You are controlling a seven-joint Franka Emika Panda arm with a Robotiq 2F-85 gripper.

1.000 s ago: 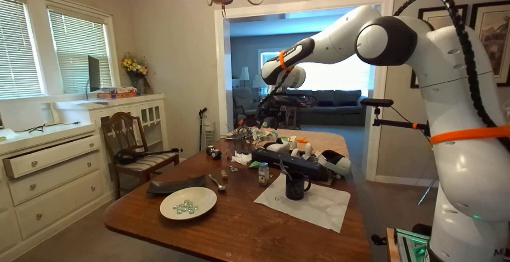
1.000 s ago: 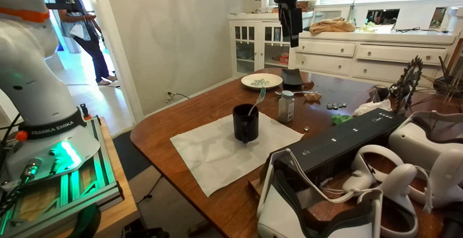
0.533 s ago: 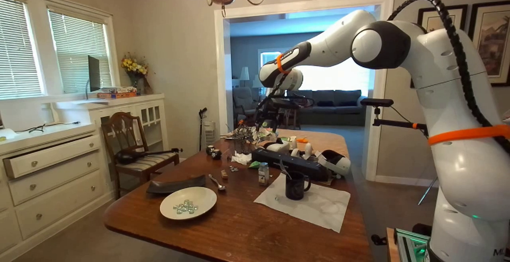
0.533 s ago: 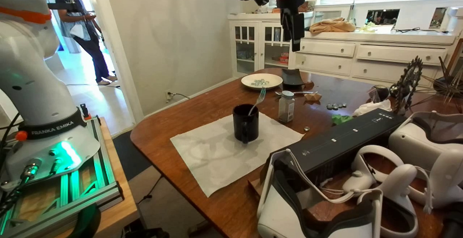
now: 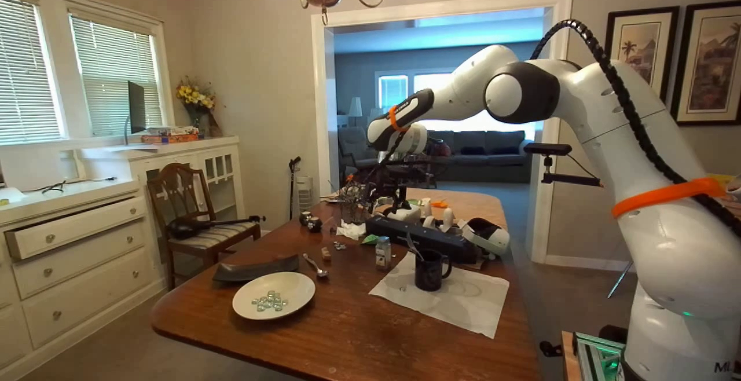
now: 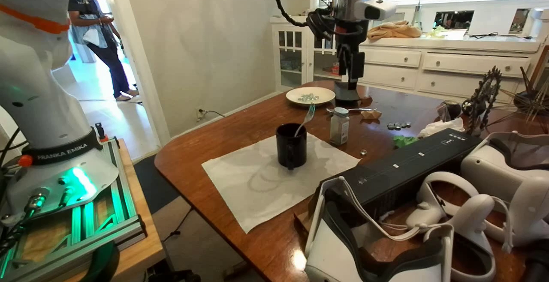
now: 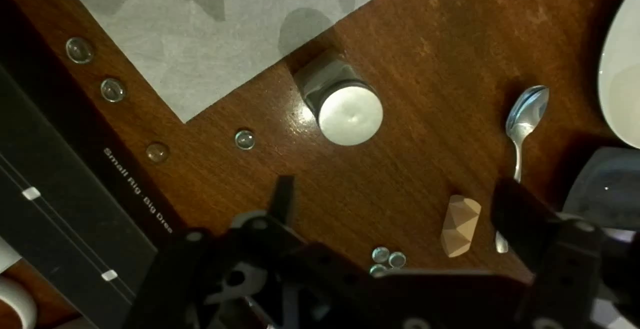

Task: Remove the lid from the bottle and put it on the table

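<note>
The bottle (image 5: 382,256) is a small clear glass jar, upright on the brown wooden table (image 5: 359,334). It also shows in an exterior view (image 6: 339,131) and in the wrist view (image 7: 325,76). Its pale round lid (image 6: 341,112) sits on top; in the wrist view the lid (image 7: 351,115) faces the camera. My gripper (image 7: 395,189) is open and empty, its fingers wide apart. In the wrist view the lid lies beyond the fingertips, nearer the left finger. In an exterior view the gripper (image 6: 352,84) hangs above the table, apart from the bottle.
A black mug (image 6: 291,147) with a fork stands on white paper (image 6: 248,187) beside the bottle. A long black box (image 6: 411,157) and white headsets (image 6: 373,239) lie near. A spoon (image 7: 527,111), a faceted wooden piece (image 7: 461,226), glass beads (image 7: 245,139) and a plate (image 6: 296,97) lie around.
The arm has come down, and the gripper now hangs lower over the table than before. The bottle, its lid and the other objects have not moved.
</note>
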